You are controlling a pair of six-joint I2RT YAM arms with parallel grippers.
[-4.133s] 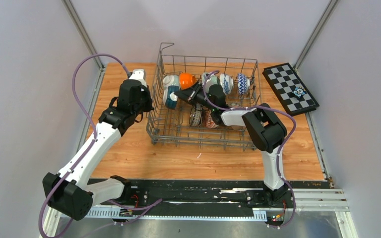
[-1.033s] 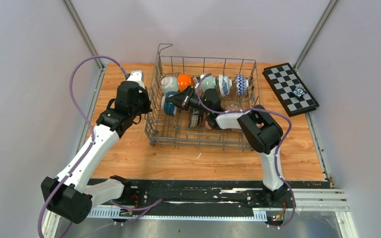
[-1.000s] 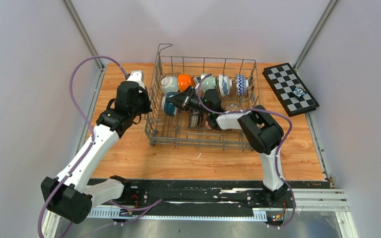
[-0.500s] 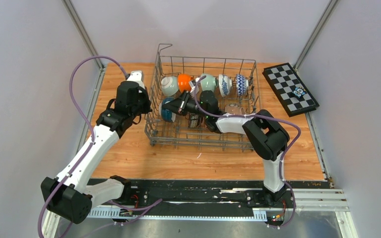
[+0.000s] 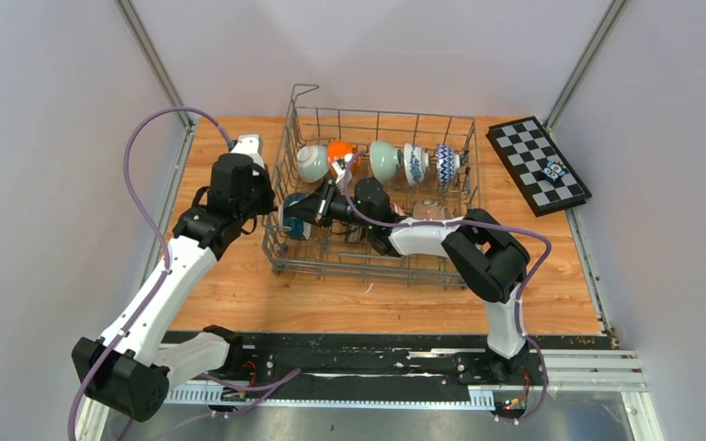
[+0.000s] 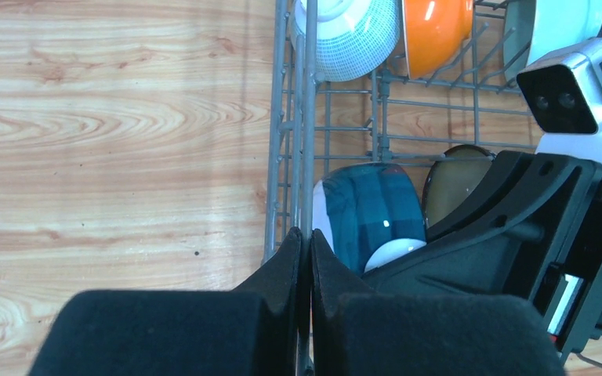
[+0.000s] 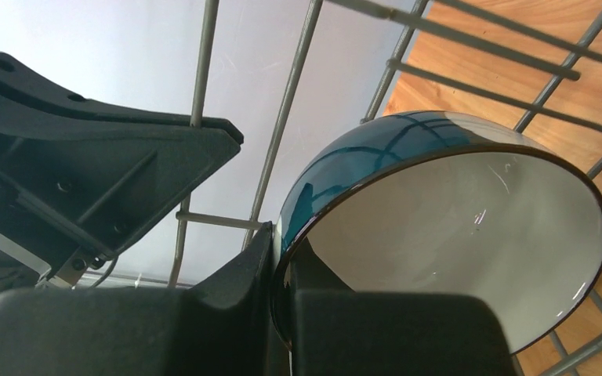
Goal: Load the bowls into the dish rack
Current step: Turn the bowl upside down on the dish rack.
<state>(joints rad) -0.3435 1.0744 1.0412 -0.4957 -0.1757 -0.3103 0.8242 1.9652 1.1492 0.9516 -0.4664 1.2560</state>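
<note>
Right wrist view shows the right fingers point(image 7: 266, 262) pinching the rim of the dark blue bowl point(image 7: 439, 235), one finger on its glazed outside and one on its white inside. From that pinch the bowl reaches on past the fingertips. Its white inside is turned to this camera and its blue back faces the wire wall of the rack point(image 5: 358, 268).

Seen from above, the bowl stands tilted up on edge rather than flat, at the left end of the rack's near half, just inside the left wall. Whether its lower rim touches the rack's floor I cannot tell.

Just outside that wall, the left fingers point(image 6: 301, 258) are pressed together and appear to nip the wall's top wire. Bowl and left fingers therefore sit close together on opposite sides of one wire wall. A dark-rimmed bowl point(image 6: 448, 176) stands just beside the blue one, and five more bowls point(image 5: 384, 161) line the far row.

The right arm carries the load, while the left seems only to steady the rack on the bench point(image 5: 239, 285). As I judge it, the coming move turns on lowering the bowl between the upright wires below it before the pinch lets go.
</note>
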